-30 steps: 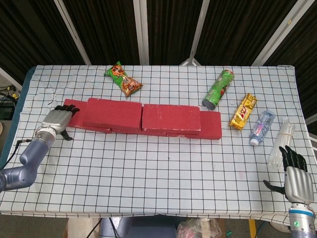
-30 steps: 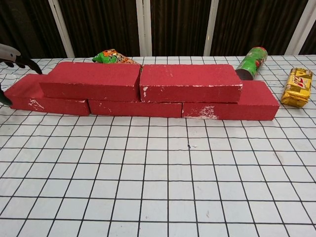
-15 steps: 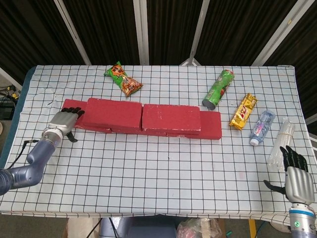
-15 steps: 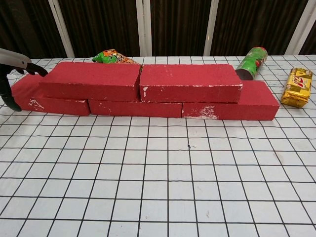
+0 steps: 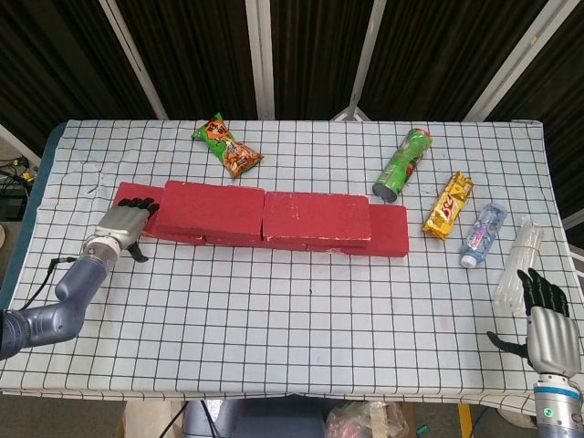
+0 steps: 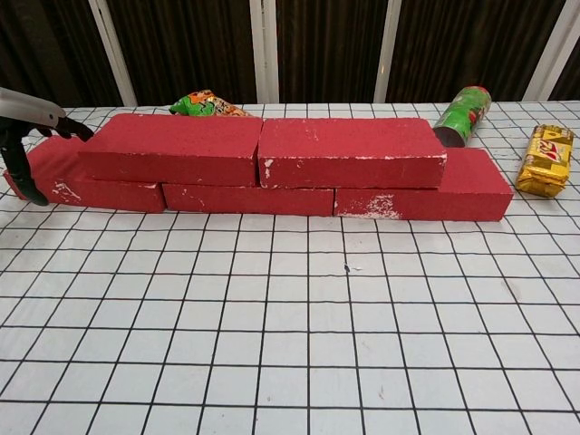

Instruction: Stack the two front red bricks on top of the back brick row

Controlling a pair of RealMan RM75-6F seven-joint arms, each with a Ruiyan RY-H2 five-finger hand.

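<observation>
left hand [image 5: 120,224] rests at the left end of the brick row [image 5: 274,228], near the left edge of the bench [image 5: 274,319]; its dark fingers [image 5: 139,206] lie over the top of the end brick [image 6: 54,172] and the thumb [image 6: 20,172] hangs down its front face, but it is open and does not grip that brick. two red bricks [image 5: 265,214] sit end to end on top of the row, touching, the left one just beside the fingertips. right hand [image 5: 550,328] hangs at the front right corner of the bench, palm down, fingers apart, holding nothing. toward the right edge lie a clear bottle [image 5: 481,234], a clear plastic pack of thin sticks, a yellow snack bar [image 5: 449,204] and a green can [image 5: 401,163] on its side. a snack bag [image 5: 227,146] lies near the back edge.
</observation>
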